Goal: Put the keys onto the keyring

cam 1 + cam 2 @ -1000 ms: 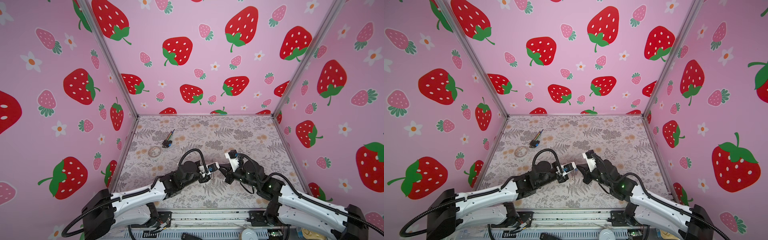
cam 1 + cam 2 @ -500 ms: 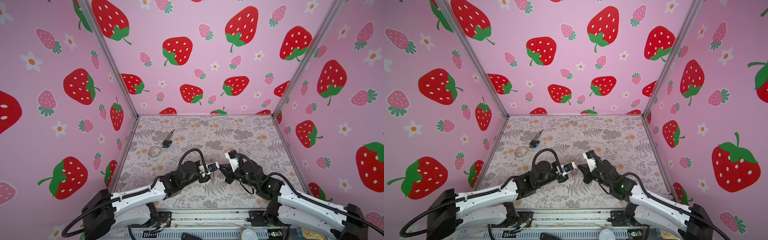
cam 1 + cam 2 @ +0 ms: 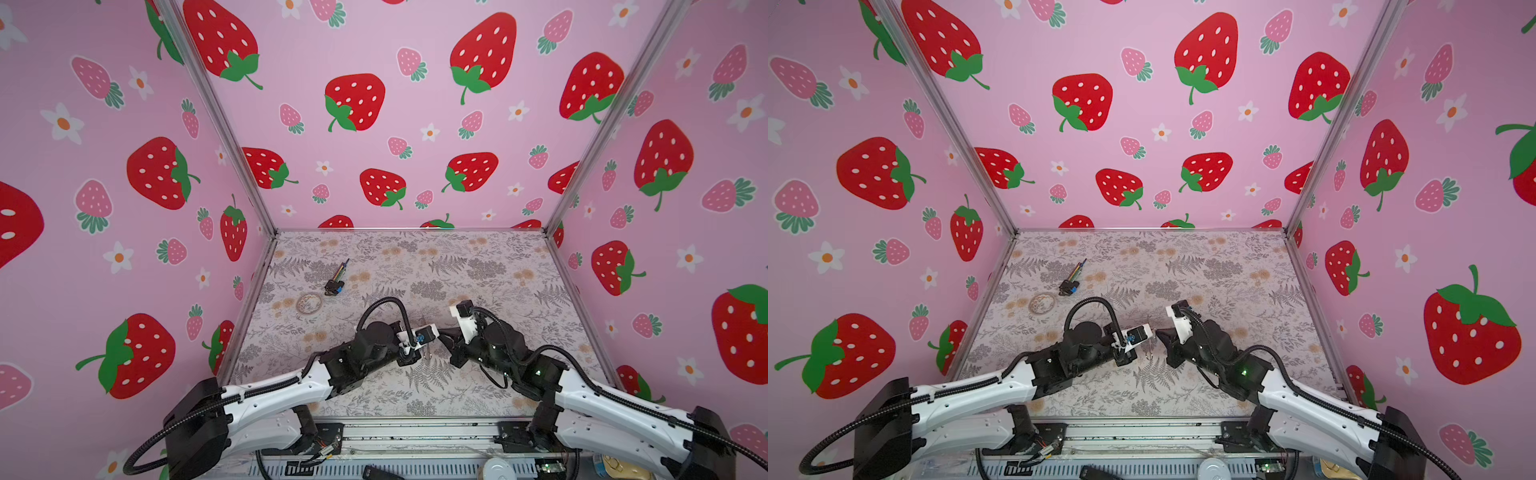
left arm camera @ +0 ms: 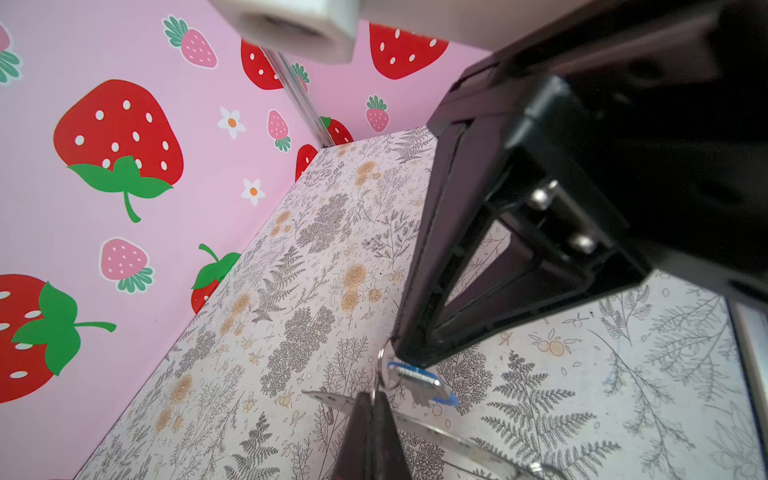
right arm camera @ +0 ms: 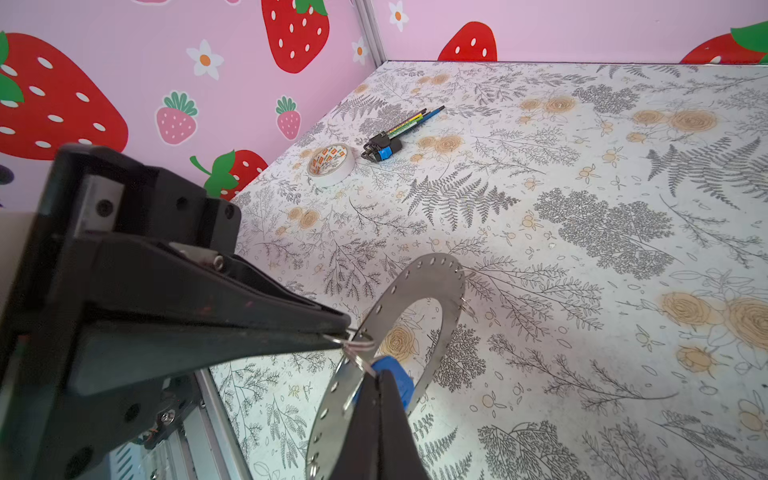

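Clamped shut at both ends, left end effector point(image 5: 348, 331) on the rim of the keyring point(image 5: 415, 286), right end effector point(image 5: 376, 376) on the blue tag of the keys point(image 5: 398, 376), together above the surface point(image 5: 582, 374); probably light, stiff, slippery, best pinched flat-on at rim and tag.

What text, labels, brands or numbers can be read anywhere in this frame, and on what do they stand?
No text here can be read.
tape roll: orange and red print on the inner core, too small to read.
grey keyring: only small holes, no lettering.
blue key tag: mostly hidden, no lettering visible.
plug with coloured wires: no label visible.
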### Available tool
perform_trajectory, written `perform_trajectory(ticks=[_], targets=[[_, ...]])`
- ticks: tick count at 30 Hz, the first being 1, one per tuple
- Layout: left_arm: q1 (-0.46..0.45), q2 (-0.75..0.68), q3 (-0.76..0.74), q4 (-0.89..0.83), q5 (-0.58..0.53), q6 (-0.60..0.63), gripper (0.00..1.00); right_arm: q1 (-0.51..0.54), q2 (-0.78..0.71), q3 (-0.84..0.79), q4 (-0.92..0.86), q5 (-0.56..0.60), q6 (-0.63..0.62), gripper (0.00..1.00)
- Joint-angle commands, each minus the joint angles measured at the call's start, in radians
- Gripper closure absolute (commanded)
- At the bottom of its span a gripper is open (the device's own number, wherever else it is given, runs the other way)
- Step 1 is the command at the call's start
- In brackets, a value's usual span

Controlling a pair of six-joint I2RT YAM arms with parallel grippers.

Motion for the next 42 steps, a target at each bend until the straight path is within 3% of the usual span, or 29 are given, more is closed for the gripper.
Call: perform_trajectory(ticks=[1, 14, 29, 42], targets=[[0.003, -0.026, 0.038, 0.033, 0.030, 0.006, 1.00, 0.000, -0.005, -0.004, -0.018, 0.029, 0.035, 1.00], [0.003, -0.054, 0.003, 0.094, 0.138, 0.017, 1.00, -0.036, -0.062, -0.043, -0.025, 0.014, 0.071, 1.00], [0.003, -0.055, -0.003, 0.086, 0.155, 0.050, 1.00, -0.054, -0.030, -0.032, -0.017, -0.075, 0.090, 1.00], [-0.030, -0.065, -0.010, 0.077, 0.035, 0.132, 1.00, -0.063, 0.018, -0.014, -0.034, -0.111, 0.167, 1.00]])
